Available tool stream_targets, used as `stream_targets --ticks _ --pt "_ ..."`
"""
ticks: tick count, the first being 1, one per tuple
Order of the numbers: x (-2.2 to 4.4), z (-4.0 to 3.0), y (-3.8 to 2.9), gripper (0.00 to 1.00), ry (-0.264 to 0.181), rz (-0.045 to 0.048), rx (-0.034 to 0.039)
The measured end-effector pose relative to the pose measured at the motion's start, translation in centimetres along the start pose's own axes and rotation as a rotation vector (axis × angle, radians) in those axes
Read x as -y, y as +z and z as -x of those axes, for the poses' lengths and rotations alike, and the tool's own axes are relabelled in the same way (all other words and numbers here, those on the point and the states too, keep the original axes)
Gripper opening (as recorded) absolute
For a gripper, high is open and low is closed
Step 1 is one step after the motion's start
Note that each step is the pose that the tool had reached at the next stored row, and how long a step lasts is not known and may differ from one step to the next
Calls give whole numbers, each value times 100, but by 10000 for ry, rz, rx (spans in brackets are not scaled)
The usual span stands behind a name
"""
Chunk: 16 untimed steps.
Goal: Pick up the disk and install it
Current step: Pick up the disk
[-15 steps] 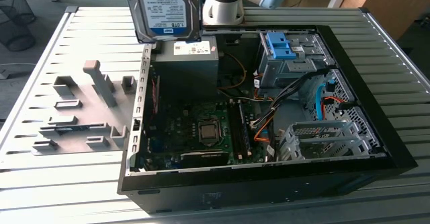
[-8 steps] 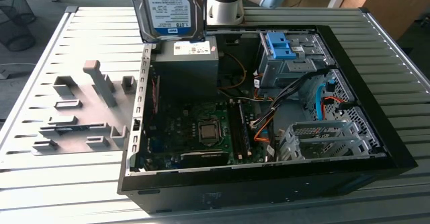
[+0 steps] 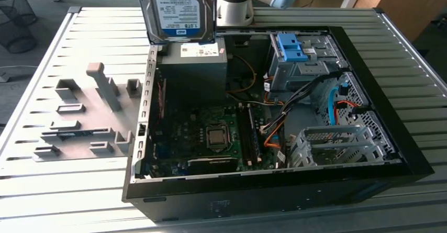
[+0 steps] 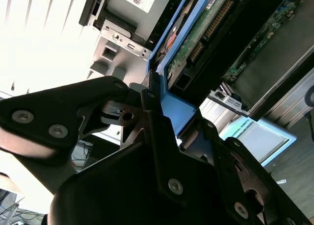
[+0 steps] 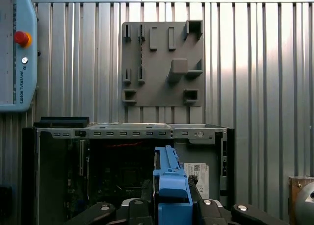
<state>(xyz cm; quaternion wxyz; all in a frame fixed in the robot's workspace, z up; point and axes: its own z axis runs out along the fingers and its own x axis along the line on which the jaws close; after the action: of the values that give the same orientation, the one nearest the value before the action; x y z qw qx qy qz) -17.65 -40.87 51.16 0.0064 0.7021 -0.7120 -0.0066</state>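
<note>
A: What's the biggest thing there?

B: A slatted metal table point(image 3: 70, 201). An open computer case point(image 3: 279, 196) lies on its side on it, with the circuit board point(image 3: 202, 133) facing up inside.

A: Anything beside the case?

B: A grey plate point(image 3: 77, 128) with raised blocks and slots lies flat on the table, on the exterior view's left of the case and close to its wall. The first wrist view shows the plate point(image 5: 162, 63) beyond the case's rim point(image 5: 132, 133), and a control pad point(image 5: 14, 53) with a red button well off to one side.

A: And inside the case?

B: A dark grey box point(image 3: 192, 70) with a white sticker sits in a back corner. A bright blue bracket point(image 3: 293, 47) sits on the metal cage across from it.

A: Where's the disk?

B: The disk point(image 3: 175, 10) is in the air, standing upright on edge over the corner with the grey box. Its label faces the exterior camera. I can't tell whether its lower edge touches the box.

A: Who's holding it?

B: The hand point(image 4: 164, 107). In the second wrist view its black fingers point(image 4: 113, 90) are clamped on either side of the disk's point(image 4: 196, 48) blue rail. The first wrist view shows the same grip point(image 5: 169, 205), with the blue edge of the disk point(image 5: 169, 181) pointing down over the open case.
</note>
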Motion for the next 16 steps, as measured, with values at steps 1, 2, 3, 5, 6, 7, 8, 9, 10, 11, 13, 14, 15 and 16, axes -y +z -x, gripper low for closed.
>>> stream_targets --ticks 1,2,3,5,6,7,8,9,10,11,13,14,15,16 --pt "2 0 -1 36 0 1 -1" --pt "4 0 -1 36 0 1 -1" --pt "6 0 0 36 -1 0 0" --pt "11 0 0 36 0 1 0" --pt "14 0 0 36 -1 0 0" --pt "18 0 0 36 -1 0 0" --pt "23 1 -1 36 -1 1 -1" --pt "27 1 -1 36 0 1 -1" --pt "34 1 0 36 -1 0 0" --pt "41 1 -1 36 -1 1 -1" --pt "54 1 -1 36 0 0 0" --pt "63 1 -1 36 0 0 1" --pt "71 1 -1 36 0 1 0" --pt "78 1 -2 36 0 1 -1"
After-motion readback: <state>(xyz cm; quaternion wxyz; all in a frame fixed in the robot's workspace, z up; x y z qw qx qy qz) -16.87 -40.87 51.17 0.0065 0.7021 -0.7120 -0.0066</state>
